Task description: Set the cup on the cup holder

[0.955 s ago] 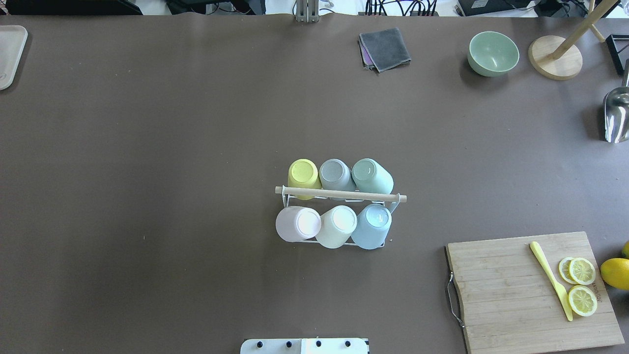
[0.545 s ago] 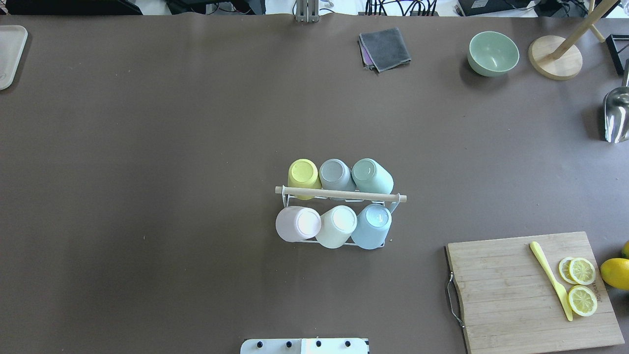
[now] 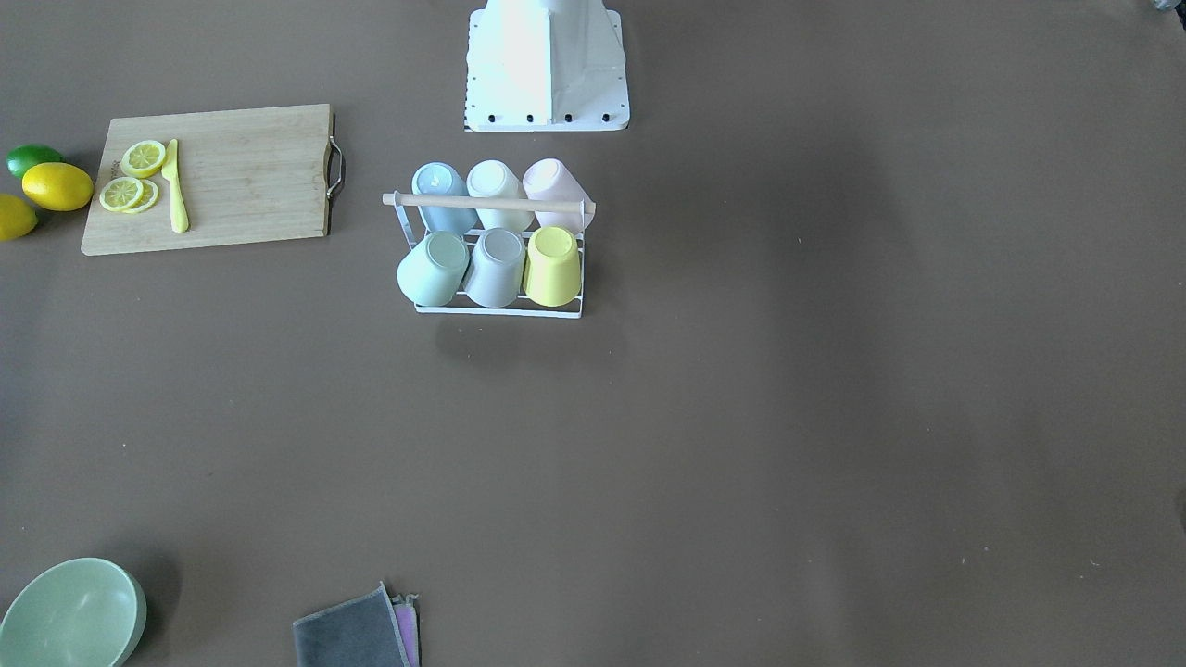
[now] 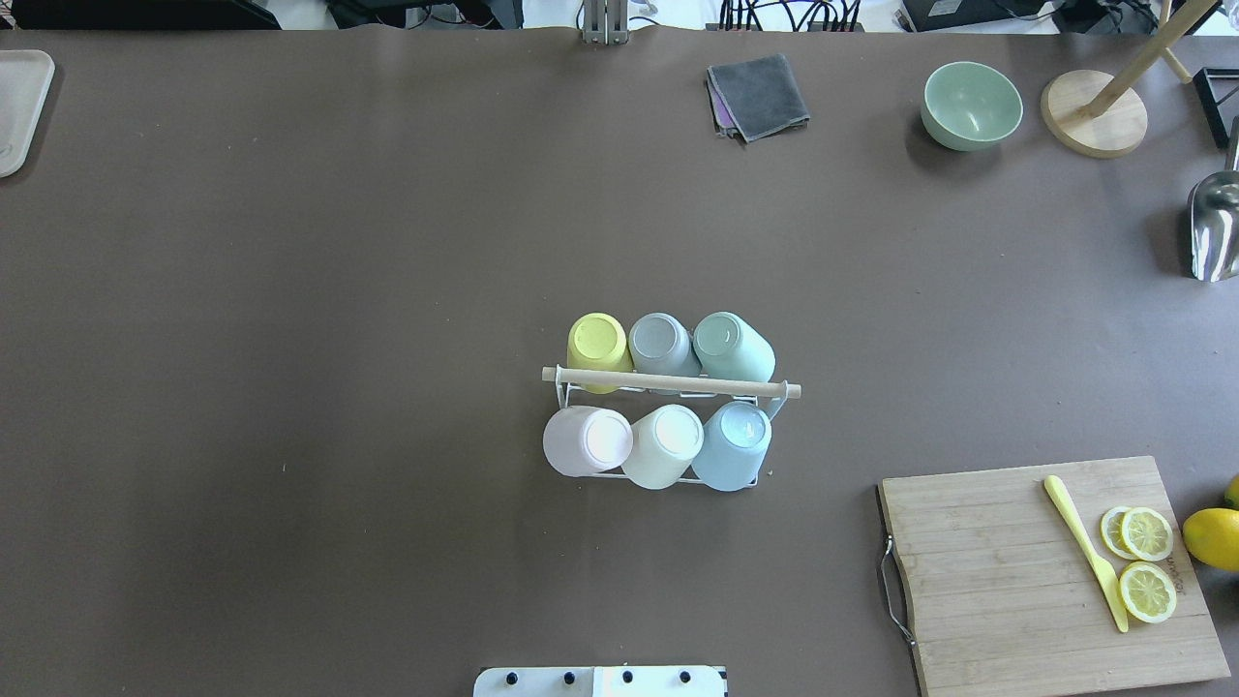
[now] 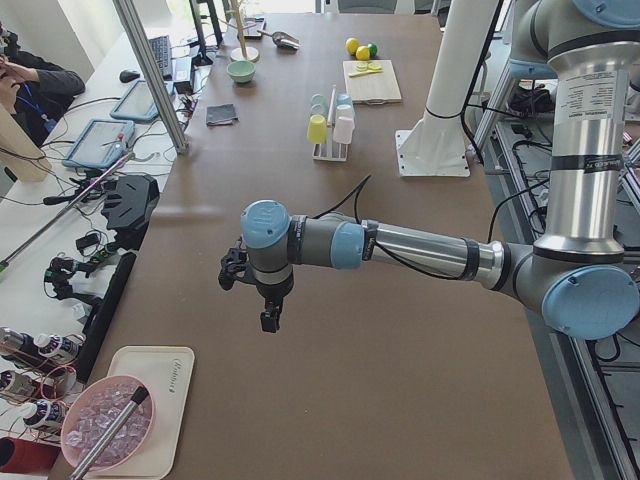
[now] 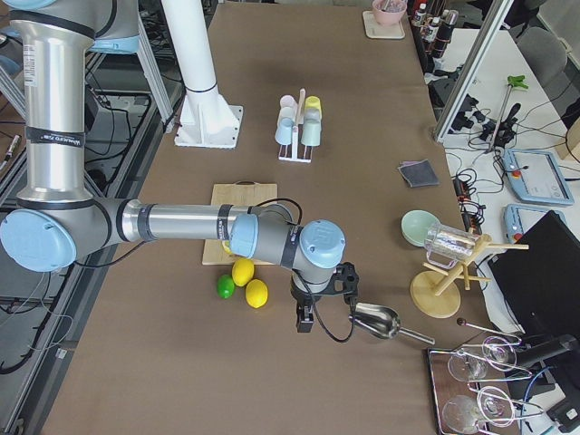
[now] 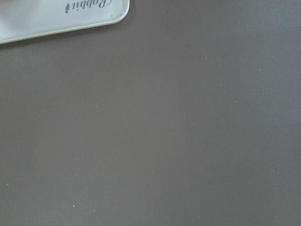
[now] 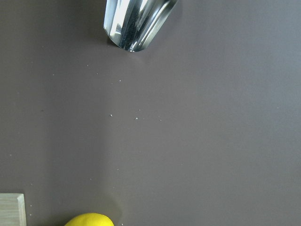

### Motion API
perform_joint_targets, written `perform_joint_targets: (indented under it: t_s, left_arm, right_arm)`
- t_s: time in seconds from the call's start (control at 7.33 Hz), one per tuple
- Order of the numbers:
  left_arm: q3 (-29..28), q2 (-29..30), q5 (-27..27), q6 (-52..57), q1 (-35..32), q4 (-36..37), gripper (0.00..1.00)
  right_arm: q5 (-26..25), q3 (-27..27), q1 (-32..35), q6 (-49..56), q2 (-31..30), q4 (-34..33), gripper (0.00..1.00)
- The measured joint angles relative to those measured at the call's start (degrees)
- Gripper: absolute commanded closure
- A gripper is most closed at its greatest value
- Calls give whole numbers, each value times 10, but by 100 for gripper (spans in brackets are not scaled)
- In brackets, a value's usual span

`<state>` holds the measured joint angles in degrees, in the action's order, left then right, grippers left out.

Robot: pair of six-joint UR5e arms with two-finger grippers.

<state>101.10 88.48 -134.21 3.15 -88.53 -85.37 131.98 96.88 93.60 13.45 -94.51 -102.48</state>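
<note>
The cup holder (image 4: 668, 382), a white wire rack with a wooden rod handle, stands at the table's middle, also seen in the front-facing view (image 3: 482, 200). Several pastel cups sit upside down on it, among them a yellow cup (image 4: 598, 341), a pink cup (image 4: 586, 440) and a blue cup (image 4: 736, 445). My left gripper (image 5: 270, 320) hangs over bare table far to the left of the holder, near a white tray (image 7: 61, 16). Far to the right, my right gripper (image 6: 304, 322) hovers beside a metal scoop (image 8: 136, 23). Both show only in side views, so I cannot tell their state.
A wooden cutting board (image 4: 1007, 581) with lemon slices and a yellow knife (image 4: 1084, 547) lies at the near right. Whole lemons (image 6: 245, 272) lie beside it. A green bowl (image 4: 971, 105), a grey cloth (image 4: 758, 95) and a wooden stand (image 4: 1094, 111) sit along the far edge.
</note>
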Motion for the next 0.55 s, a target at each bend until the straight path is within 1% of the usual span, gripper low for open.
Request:
perform_joint_targets:
  t_s: [0.55]
  left_arm:
    - [-7, -1, 0, -1, -2, -14, 1]
  right_arm:
    - [1, 2, 0, 0, -1, -1, 0]
